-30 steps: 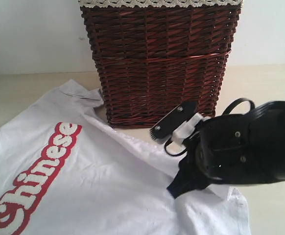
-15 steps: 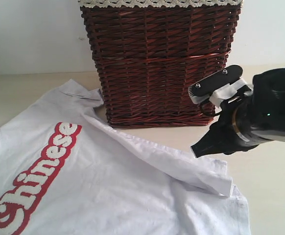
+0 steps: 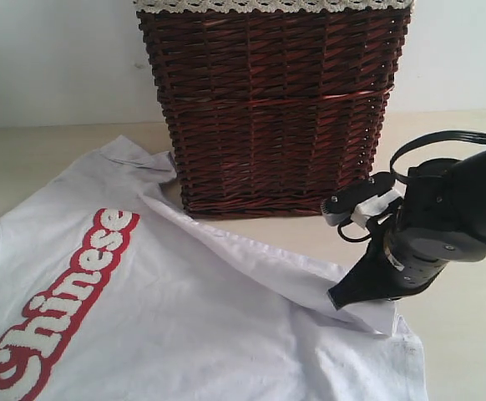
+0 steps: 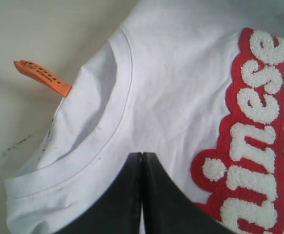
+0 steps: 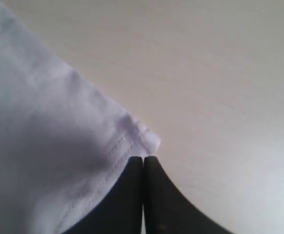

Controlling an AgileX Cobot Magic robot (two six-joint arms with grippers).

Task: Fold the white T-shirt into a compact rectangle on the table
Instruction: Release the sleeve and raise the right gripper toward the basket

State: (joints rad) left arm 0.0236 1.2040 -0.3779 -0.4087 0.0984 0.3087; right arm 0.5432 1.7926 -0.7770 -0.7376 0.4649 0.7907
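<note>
a: what's changed since a second ago?
b: the right gripper [image 3: 336, 299] has left the middle of the cloth, lifted, then come down at the folded-over corner [image 3: 375, 316] of the white t-shirt [image 3: 184, 326]. its jaws have gone from parted to pressed together.
a: so it has the cloth?
b: can't say. the wrist view shows the tips tight together right at the stitched corner, touching it. whether fabric is pinched between them is hidden.
a: and the other arm?
b: the left gripper [image 4: 142, 157] is closed too, its tips over the chest just below the collar [image 4: 100, 146], beside the red lettering [image 4: 249, 146]. nothing visibly held.
a: where does the shirt lie?
b: print up on the table [image 3: 43, 154], one sleeve just beside the wicker basket [image 3: 276, 109], its edge on the right arm's side already turned inward.
a: what could go wrong?
b: i'd judge the bite sits at the very edge of the hem. if only a sliver is caught, the corner slips free on the lift and the fold sags. a long pull could also drag the whole shirt, since nothing clearly pins it.
</note>
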